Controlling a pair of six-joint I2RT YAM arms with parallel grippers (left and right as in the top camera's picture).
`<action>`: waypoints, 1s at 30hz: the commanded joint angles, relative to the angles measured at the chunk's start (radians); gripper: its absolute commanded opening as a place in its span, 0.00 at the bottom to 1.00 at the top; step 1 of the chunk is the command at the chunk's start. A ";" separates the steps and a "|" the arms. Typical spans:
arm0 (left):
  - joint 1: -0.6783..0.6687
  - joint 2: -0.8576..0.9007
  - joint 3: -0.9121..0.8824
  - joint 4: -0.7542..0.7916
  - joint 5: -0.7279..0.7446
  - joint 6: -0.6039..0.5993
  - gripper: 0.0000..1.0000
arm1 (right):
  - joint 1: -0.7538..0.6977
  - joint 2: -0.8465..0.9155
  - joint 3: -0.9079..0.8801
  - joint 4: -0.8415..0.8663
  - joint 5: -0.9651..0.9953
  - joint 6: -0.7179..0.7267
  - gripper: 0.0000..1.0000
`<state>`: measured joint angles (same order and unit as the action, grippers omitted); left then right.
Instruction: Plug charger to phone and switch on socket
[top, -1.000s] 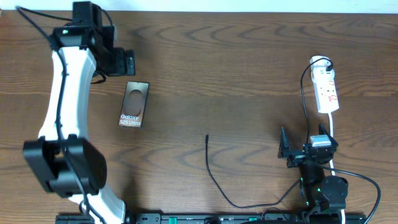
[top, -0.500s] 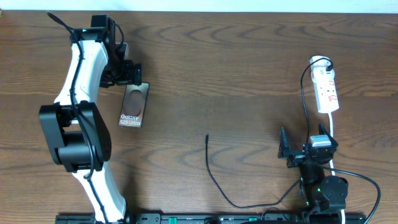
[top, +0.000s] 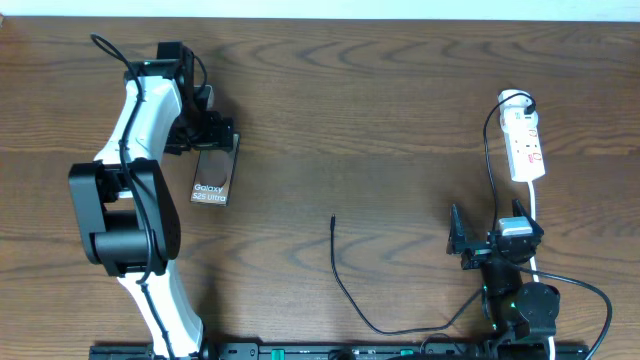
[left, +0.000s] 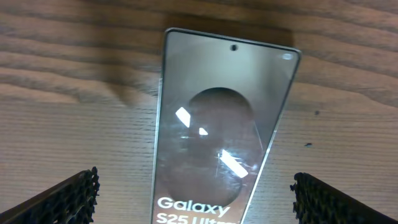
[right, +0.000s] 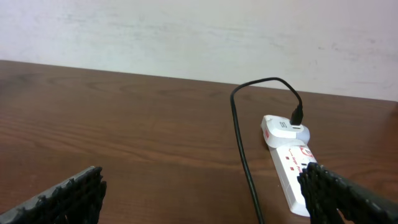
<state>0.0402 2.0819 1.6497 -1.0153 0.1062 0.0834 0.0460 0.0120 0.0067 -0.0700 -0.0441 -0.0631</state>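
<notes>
Left gripper (top: 214, 137): jaws spread wide, empty, over the far end of the phone (top: 213, 176) at ten o'clock.
Right gripper (top: 487, 238): fully open, holding nothing, at four o'clock.
Charger (top: 333, 221): tip loose near six o'clock, well apart from the phone.
Your move: square the jaws to the phone's long edges before closing; its port end probably faces six o'clock.

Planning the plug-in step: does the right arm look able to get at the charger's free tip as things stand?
Probably yes. The right gripper stands open, and only bare table lies between it and the charger tip; nothing blocks the way.
</notes>
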 joint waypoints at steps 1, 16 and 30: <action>-0.020 0.007 -0.006 -0.001 0.009 0.014 0.98 | -0.001 -0.006 -0.001 -0.005 0.008 -0.013 0.99; -0.026 0.007 -0.055 -0.008 0.009 0.036 0.98 | -0.001 -0.006 -0.001 -0.005 0.008 -0.013 0.99; -0.026 0.007 -0.089 0.017 0.009 0.036 0.98 | -0.001 -0.006 -0.001 -0.005 0.008 -0.013 0.99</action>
<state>0.0120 2.0819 1.5673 -1.0080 0.1066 0.1062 0.0463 0.0120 0.0067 -0.0700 -0.0441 -0.0631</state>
